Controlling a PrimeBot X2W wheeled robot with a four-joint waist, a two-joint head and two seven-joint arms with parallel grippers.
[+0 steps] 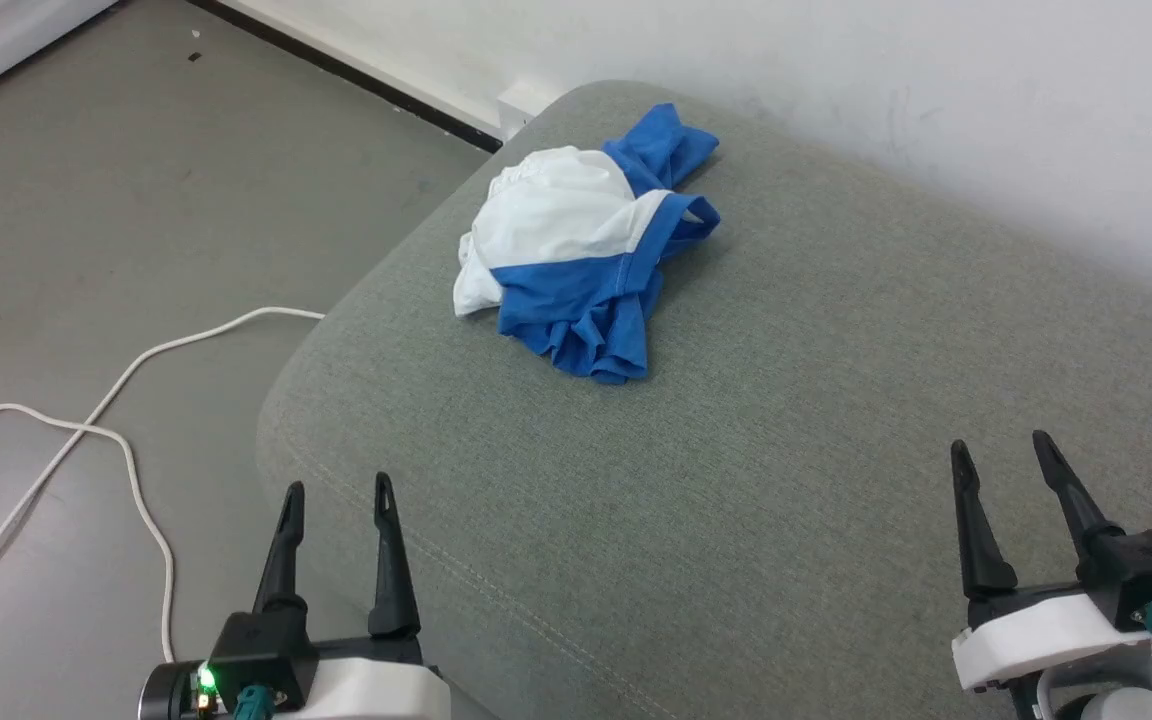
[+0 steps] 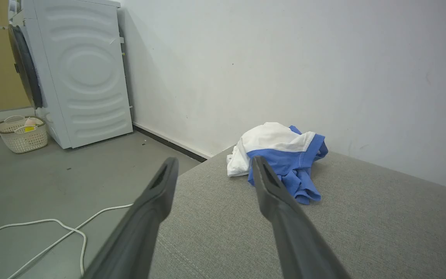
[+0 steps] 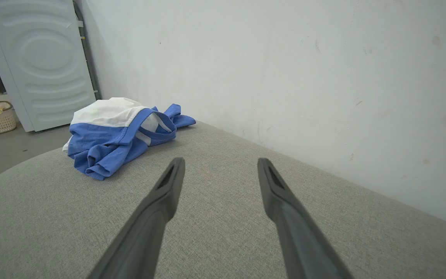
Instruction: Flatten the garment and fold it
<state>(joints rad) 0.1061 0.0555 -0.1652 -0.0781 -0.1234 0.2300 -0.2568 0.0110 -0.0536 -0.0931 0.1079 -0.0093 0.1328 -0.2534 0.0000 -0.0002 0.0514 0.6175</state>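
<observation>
A smooth white wall (image 1: 936, 120) and a matte grey floor (image 1: 136, 200) border a broad, round-cornered seat (image 1: 736, 450) of coarse grey woven fabric with a stitched seam. A white washing machine (image 2: 87, 77) with ringed relief on its side stands far beyond the left jaws. The garment (image 1: 576, 240), soft white and blue cloth, lies crumpled in a lumpy heap on the seat, well ahead of both pairs of jaws. A thin white cable (image 1: 126, 370) loops over the floor left of the left jaws. The left gripper (image 1: 338, 483) and right gripper (image 1: 999, 440) hold their tapered dark jaws spread and empty.
</observation>
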